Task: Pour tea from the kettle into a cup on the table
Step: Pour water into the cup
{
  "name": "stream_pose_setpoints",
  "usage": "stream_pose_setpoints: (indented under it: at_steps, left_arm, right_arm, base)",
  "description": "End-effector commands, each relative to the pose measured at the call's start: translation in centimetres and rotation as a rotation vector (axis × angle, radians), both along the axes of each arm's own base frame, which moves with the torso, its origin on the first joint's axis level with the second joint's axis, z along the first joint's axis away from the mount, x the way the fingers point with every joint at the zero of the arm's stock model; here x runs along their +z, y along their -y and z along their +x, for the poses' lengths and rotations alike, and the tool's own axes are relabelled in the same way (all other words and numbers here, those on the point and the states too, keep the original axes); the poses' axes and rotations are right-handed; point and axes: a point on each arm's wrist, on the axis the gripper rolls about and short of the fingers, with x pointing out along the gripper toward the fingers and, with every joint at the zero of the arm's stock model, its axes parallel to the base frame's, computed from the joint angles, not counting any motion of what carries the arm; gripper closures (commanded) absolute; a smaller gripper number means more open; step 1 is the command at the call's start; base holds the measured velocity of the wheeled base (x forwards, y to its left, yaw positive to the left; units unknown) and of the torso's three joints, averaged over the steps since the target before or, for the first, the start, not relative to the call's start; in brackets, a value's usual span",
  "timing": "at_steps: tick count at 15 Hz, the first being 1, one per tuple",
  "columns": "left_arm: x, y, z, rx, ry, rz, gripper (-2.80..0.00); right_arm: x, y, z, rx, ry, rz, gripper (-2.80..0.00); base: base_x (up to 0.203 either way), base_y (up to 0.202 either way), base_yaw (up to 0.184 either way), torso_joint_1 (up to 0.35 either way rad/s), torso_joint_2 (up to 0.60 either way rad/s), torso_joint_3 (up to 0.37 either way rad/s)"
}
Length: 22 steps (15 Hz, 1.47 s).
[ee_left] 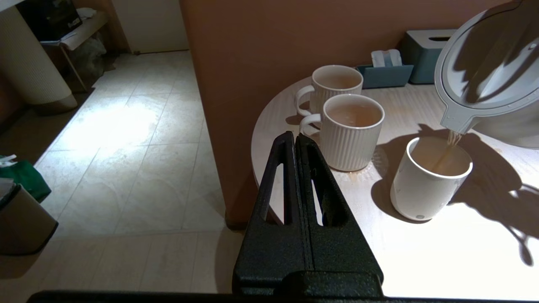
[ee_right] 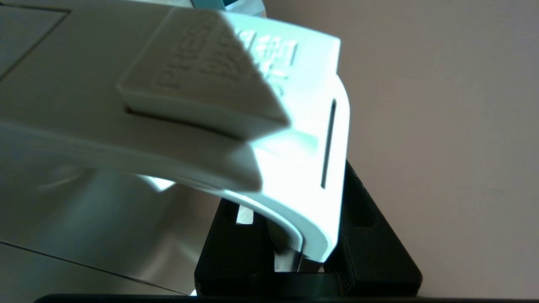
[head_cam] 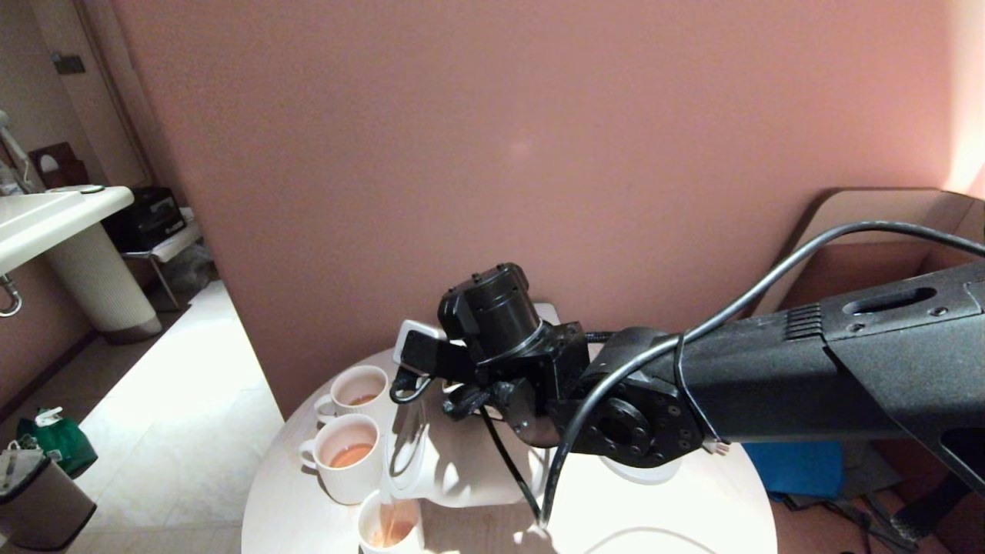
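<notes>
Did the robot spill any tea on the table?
Maybe a little. A faint wet ring lies on the table at the foot of the nearer ribbed mug. The stream from the kettle lands inside the cup.

The right arm is matte black with a slotted, ribbed casing, a round screw-ringed joint plate, and a black cable looped beside that plate. The left gripper shows textured black slotted fingers.

The head view looks down over the right arm at the desk. The left wrist view, beyond its gripper, shares that desk. The right wrist view sits close against the kettle handle.
</notes>
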Motion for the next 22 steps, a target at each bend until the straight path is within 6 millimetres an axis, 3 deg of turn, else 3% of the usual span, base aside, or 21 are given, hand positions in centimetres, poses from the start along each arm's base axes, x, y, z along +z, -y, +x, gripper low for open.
stream_pose_setpoints:
  at_steps: [1, 22]
  left_arm:
    - [0.01, 0.0, 0.01, 0.001, -0.001, 0.0, 0.0]
    - [0.01, 0.0, 0.01, 0.001, -0.001, 0.0, 0.0]
  right_arm:
    - [-0.2, -0.13, -0.01, 0.004, 0.006, -0.024, 0.0]
    - [0.33, -0.99, 0.58, 0.024, 0.025, -0.148, 0.0]
  base:
    - [0.0, 0.0, 0.0, 0.0, 0.0, 0.0]
    - [0.0, 0.0, 0.0, 0.0, 0.0, 0.0]
